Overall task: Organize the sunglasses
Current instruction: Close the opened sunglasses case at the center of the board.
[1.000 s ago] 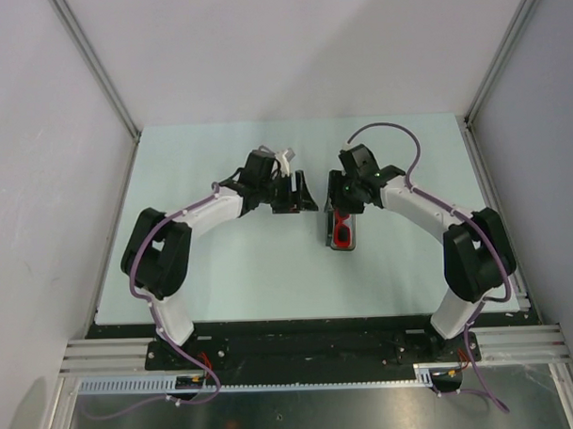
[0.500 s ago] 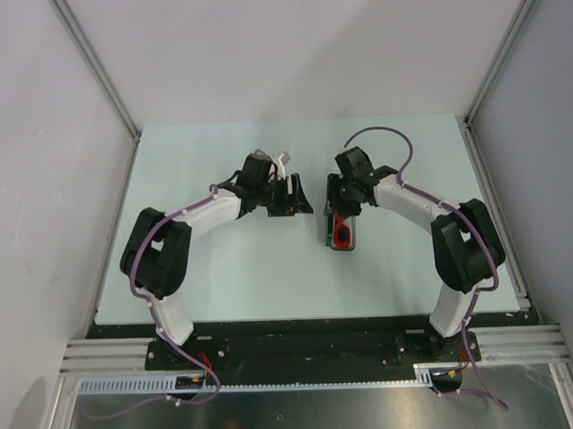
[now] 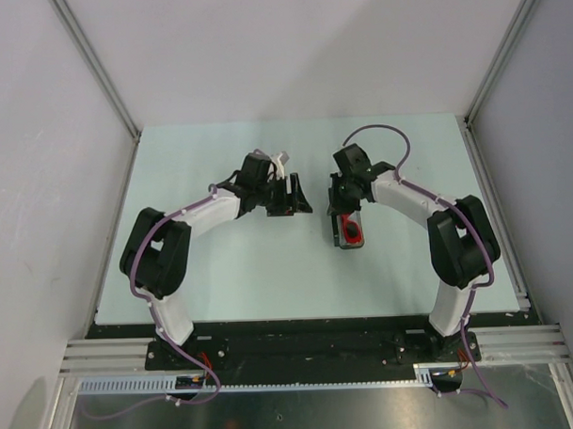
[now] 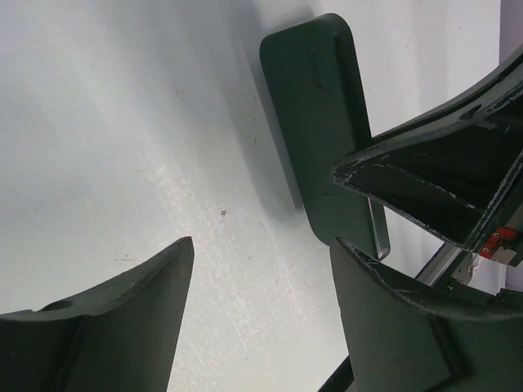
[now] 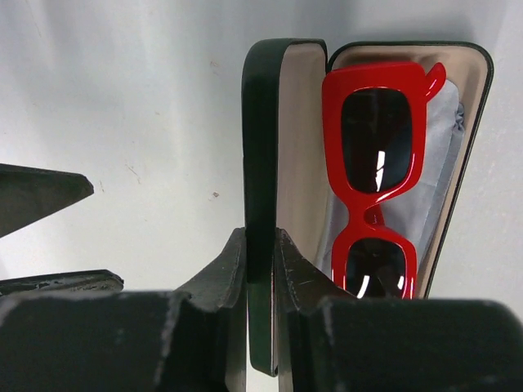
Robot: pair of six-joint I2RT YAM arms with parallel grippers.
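The left gripper (image 3: 293,195) stood wide open above the table (image 3: 232,263), holding nothing. To its right, the right gripper (image 5: 260,245) was closed narrowly on the upright lid (image 5: 261,122) of the black glasses case (image 5: 472,67). The red sunglasses (image 5: 377,175) lay inside the open case, on a pale cloth (image 5: 448,155)

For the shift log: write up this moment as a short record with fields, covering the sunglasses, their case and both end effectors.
sunglasses: red frame, dark lenses, lying inside the open case
case: black, on the table, lid standing upright
cloth: pale, in the case under the sunglasses
right end effector: shut on the lid's edge
left end effector: open, holding nothing, beside the case
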